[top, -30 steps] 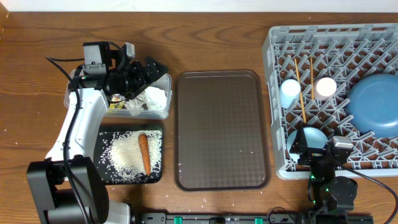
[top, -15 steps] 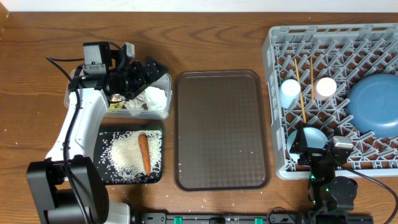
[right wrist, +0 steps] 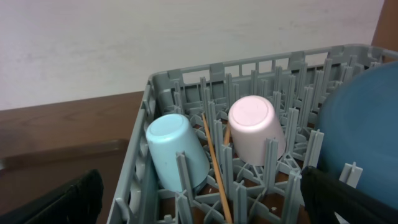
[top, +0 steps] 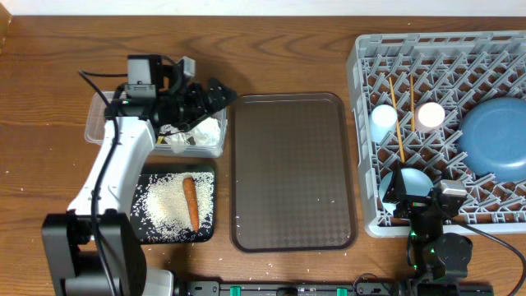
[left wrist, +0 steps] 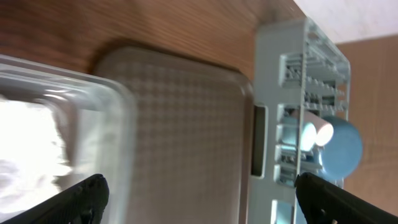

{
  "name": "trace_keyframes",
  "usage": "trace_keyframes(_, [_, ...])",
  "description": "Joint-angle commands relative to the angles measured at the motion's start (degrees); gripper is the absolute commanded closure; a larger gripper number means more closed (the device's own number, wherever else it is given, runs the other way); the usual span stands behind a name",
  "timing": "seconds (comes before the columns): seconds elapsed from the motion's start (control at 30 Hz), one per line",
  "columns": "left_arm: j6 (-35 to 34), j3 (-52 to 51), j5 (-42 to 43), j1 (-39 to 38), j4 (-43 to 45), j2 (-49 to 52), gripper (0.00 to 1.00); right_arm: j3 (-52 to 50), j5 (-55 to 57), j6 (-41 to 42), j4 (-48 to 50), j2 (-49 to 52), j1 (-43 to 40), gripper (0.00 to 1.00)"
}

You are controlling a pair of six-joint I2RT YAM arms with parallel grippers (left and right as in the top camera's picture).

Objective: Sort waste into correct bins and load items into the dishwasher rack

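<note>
My left gripper point(top: 223, 94) is open and empty, over the right end of the clear tub point(top: 99, 130), next to the brown tray. White tissue point(top: 200, 131) lies in the tub and also shows in the left wrist view point(left wrist: 28, 146). The black tray point(top: 138, 179) holds rice point(top: 167, 207) and the carrot point(top: 190, 202). The grey rack point(top: 358, 90) holds the light-blue cup point(top: 383, 118), pink cup point(top: 430, 115), chopsticks point(top: 397, 111), dark-blue plate point(top: 493, 136) and light-blue bowl point(top: 413, 178). My right gripper point(top: 417, 199) is open and empty over the rack's near edge, facing the cups point(right wrist: 177, 149). Foil is hidden, and only a bit of the yellow wrapper shows.
The brown serving tray point(top: 292, 173) lies between the bins and the rack, with a few stray rice grains on it. In the left wrist view the serving tray point(left wrist: 180, 137) fills the middle and the rack point(left wrist: 292, 68) lies beyond. A wall runs behind the table.
My left gripper has moved to the right, over the tub's right end, nearer the brown tray. The right arm has not moved.
</note>
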Motion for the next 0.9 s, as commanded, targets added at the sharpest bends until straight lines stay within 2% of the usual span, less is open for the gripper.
trace_keyframes(0.0, [0.2,0.3,0.2,-2.7,-0.3,-5.2,0.02,-0.1,0.0,0.4,-0.2,-0.2,-0.4,0.01])
trace_keyframes(0.23, [0.6,0.0,-0.7,-5.3,-1.0,-13.5,0.02,-0.1,0.0,0.4,-0.2,-0.2,-0.4,0.01])
trace_keyframes(0.37, [0.6,-3.3,-7.8,-5.3,-1.0,-20.5,0.02,-0.1,0.0,0.4,-0.2,-0.2,-0.4,0.01])
trace_keyframes(0.5, [0.6,-12.4,-15.8,-5.3,2.1,-29.2,0.02,-0.1,0.0,0.4,-0.2,-0.2,-0.4,0.01])
trace_keyframes(0.57, [0.6,-18.9,-17.8,-5.3,6.9,-33.9,0.02,-0.1,0.0,0.4,-0.2,-0.2,-0.4,0.01])
trace_keyframes(0.77, [0.7,-44.3,-18.7,-5.3,33.9,-51.7,0.02,-0.1,0.0,0.4,-0.2,-0.2,-0.4,0.01])
trace_keyframes(0.87, [2.0,-54.0,-18.7,-5.3,43.2,-60.1,0.02,-0.1,0.0,0.4,-0.2,-0.2,-0.4,0.01])
